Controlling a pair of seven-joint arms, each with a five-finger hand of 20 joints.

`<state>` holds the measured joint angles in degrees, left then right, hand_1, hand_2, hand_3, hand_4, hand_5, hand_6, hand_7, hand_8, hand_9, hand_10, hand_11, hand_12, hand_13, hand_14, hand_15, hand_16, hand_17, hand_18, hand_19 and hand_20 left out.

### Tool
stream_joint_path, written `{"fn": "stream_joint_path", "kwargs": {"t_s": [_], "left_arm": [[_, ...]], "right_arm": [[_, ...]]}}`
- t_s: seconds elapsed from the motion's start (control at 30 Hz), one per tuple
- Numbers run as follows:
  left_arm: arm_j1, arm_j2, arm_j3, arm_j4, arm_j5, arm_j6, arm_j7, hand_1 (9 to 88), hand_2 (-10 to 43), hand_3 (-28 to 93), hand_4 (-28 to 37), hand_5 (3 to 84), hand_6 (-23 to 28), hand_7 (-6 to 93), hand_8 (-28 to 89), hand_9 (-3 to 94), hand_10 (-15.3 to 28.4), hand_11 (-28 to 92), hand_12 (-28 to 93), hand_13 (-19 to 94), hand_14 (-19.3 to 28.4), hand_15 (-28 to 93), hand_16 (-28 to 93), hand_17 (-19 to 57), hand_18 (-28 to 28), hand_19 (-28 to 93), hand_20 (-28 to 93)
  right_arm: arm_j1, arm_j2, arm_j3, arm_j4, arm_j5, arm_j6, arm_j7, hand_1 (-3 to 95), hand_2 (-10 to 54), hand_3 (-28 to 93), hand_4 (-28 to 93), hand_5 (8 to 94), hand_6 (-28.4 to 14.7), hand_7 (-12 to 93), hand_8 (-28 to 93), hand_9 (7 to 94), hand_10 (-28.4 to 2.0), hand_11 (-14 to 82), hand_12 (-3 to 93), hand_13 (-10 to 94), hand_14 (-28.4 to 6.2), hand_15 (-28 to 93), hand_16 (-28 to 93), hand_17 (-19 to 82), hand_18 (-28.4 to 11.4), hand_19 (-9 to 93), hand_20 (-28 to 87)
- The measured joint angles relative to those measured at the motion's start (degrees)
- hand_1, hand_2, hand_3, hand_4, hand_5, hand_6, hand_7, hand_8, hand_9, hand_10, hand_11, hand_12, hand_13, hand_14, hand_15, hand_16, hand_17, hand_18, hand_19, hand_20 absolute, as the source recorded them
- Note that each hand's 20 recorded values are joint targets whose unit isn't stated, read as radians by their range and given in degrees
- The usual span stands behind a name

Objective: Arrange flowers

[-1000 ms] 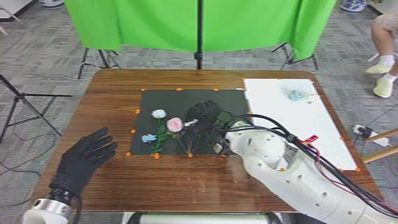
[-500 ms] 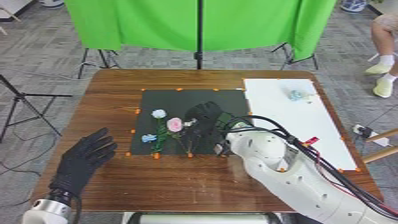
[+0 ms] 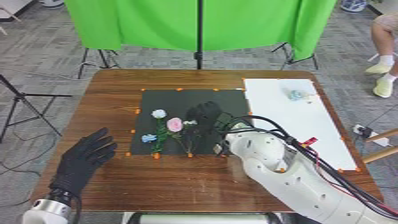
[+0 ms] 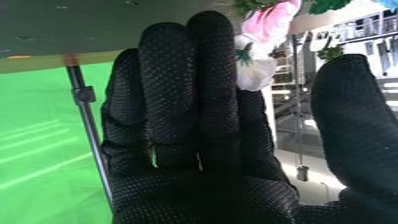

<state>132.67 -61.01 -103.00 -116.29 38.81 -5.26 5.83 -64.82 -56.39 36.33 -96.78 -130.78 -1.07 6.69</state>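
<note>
Lying on black mat (image 3: 178, 97), nearer desk's (image 3: 222, 187) left edge: pink flower (image 3: 175, 125), white flower (image 3: 159, 113), blue flower (image 3: 149, 137). Right hand (image 3: 204, 116) just beside pink one, fingers straight, thumb apart. Left hand (image 3: 84, 156) near left edge, fingers extended.

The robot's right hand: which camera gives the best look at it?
The right wrist view is best: it shows the right hand close up, with straight fingers, thumb held apart and the glove's texture. The head view shows it smaller, dark against the black mat, near the pink flower.

Glossy wood tbl (image 3: 187, 190), matt blk sheet (image 3: 178, 97), smooth wht arm (image 3: 306, 187), rough-textured fabric R hand (image 3: 206, 115)
</note>
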Motion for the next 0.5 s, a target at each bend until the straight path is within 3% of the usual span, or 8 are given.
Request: {"fn": "stream_joint_path", "kwargs": {"t_s": [0.13,0.27,0.37,0.5], "left_arm": [[0.01,0.0,-0.03,0.0,0.0,0.0,0.0,24.1,1.3,69,-27.2,33.0,4.1,19.7,-9,29.0,12.4,25,17,24,14.2,39,1,-8.5,20.9,50,10],[0.0,0.0,-0.03,0.01,0.0,0.0,0.0,24.1,1.3,69,-27.2,33.0,4.1,19.7,-9,29.0,12.4,25,17,24,14.2,39,1,-8.5,20.9,50,10],[-0.01,0.0,-0.03,0.02,0.0,0.0,0.0,24.1,1.3,69,-27.2,33.0,4.1,19.7,-9,29.0,12.4,25,17,24,14.2,39,1,-8.6,21.0,50,10],[0.0,0.0,-0.07,0.02,0.0,-0.02,0.0,24.2,1.3,69,-27.2,33.0,4.0,19.8,-9,29.1,12.4,25,17,24,14.2,39,1,-8.5,20.9,50,10]], "right_arm": [[0.0,-0.02,0.12,0.23,0.06,0.01,-0.19,26.0,-2.6,81,-28,54.6,-0.3,20,-15,73.6,-7.9,16.7,14.6,69,-5.7,52,20,28,-17.0,75,37],[-0.04,0.01,0.21,0.23,-0.13,0.07,-0.42,26.2,-2.2,81,-28,62.2,1.4,23,-16,70.6,-7.4,15.0,13.3,67,-5.9,52,21,28,-17.0,75,37],[-0.05,0.04,0.2,0.21,-0.22,0.48,-0.53,26.6,-2.0,81,-28,69.4,2.0,25,-17,65.2,-8.1,14.2,13.2,64,-6.2,52,20,28,-17.0,75,38],[-0.05,0.06,0.18,0.16,-0.56,0.75,-0.64,27.1,-2.2,81,-28,72.8,0.6,23,-17,61.0,-8.0,14.0,13.4,61,-6.5,53,20,27,-17.1,75,38]]}}
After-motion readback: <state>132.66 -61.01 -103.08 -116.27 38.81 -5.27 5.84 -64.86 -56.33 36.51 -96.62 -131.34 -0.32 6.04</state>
